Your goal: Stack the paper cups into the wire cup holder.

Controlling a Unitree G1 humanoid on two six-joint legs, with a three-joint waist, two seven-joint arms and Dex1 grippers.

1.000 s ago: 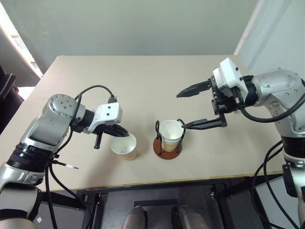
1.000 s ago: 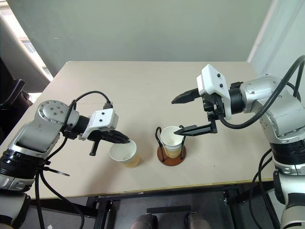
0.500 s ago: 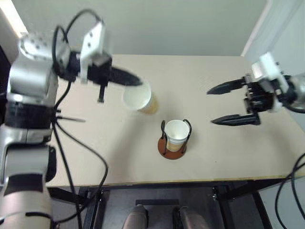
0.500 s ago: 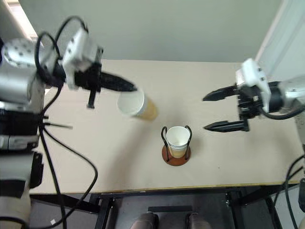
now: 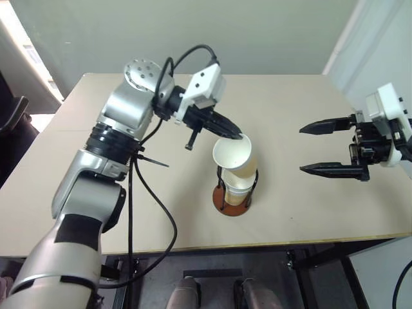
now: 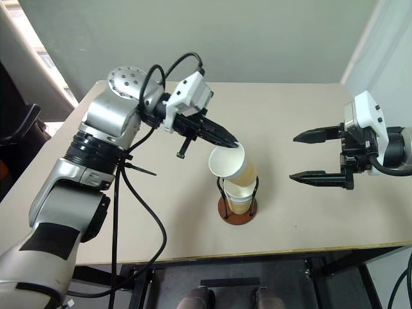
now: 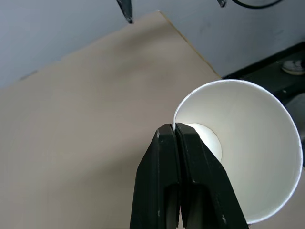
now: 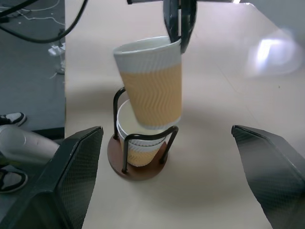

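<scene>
1. Held paper cup (image 5: 233,155): light, thin-walled, crushable, so a rim pinch suits it; hangs tilted below left gripper (image 5: 237,134), just over nested cup (image 8: 138,145) in wire cup holder (image 5: 233,205).
2. Left fingers pressed together on rim.
3. Right gripper (image 5: 331,147) spread, well apart.
4. Earlier the cup sat on table (image 5: 77,180); now lifted across.

orange zigzag cup (image 8: 152,86) (white rim), reddish-brown holder (image 8: 136,164)

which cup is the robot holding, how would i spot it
On the tan table, find the round brown wire holder near the front edge. The held cup hangs tilted just above the cup seated there, its rim pinched by the left gripper, off the table.
</scene>
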